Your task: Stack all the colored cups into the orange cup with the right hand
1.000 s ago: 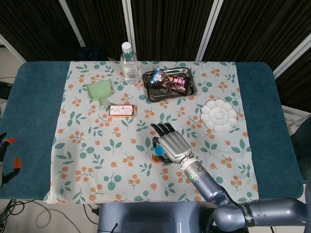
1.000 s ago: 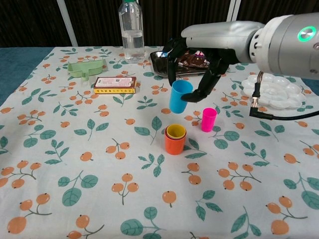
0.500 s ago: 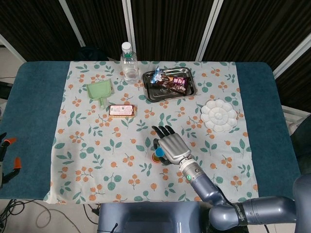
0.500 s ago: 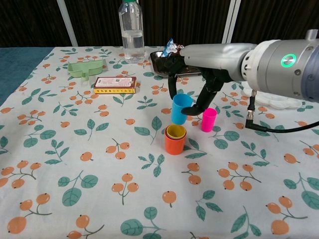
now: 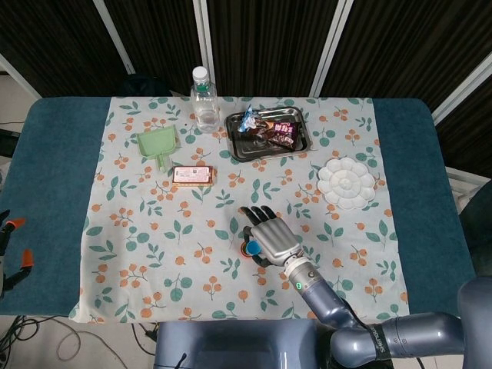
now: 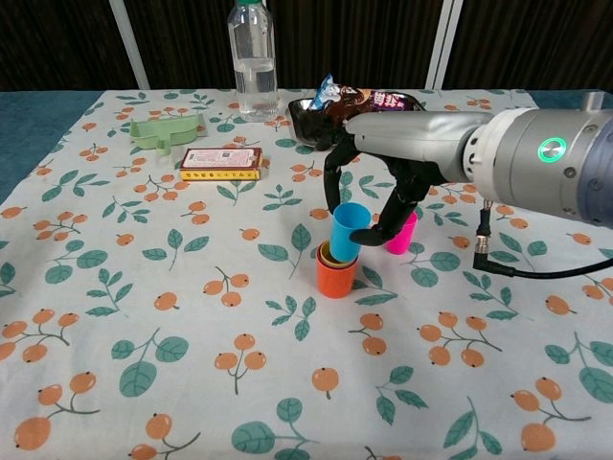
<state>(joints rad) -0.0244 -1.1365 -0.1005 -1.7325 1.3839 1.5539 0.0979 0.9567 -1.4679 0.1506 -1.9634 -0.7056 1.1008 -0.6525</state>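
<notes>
An orange cup [image 6: 335,277] stands mid-table with a yellow cup [image 6: 329,255] nested in it. My right hand [image 6: 378,177] grips a blue cup [image 6: 348,231], tilted, its base entering the yellow cup. In the head view the right hand [image 5: 270,235] covers the stack; only the blue cup and part of the orange cup's rim [image 5: 251,247] show at its left. A pink cup [image 6: 403,234] stands just right of the stack, partly behind the hand. My left hand is at the left edge of the head view.
A water bottle [image 6: 254,59] and a metal tray [image 5: 267,134] of snacks sit at the back. A green scoop [image 6: 169,130], an orange box [image 6: 220,163] and a white palette [image 5: 347,183] lie around the cloth.
My right hand has lowered the blue cup from above the stack down into the yellow cup's mouth.
</notes>
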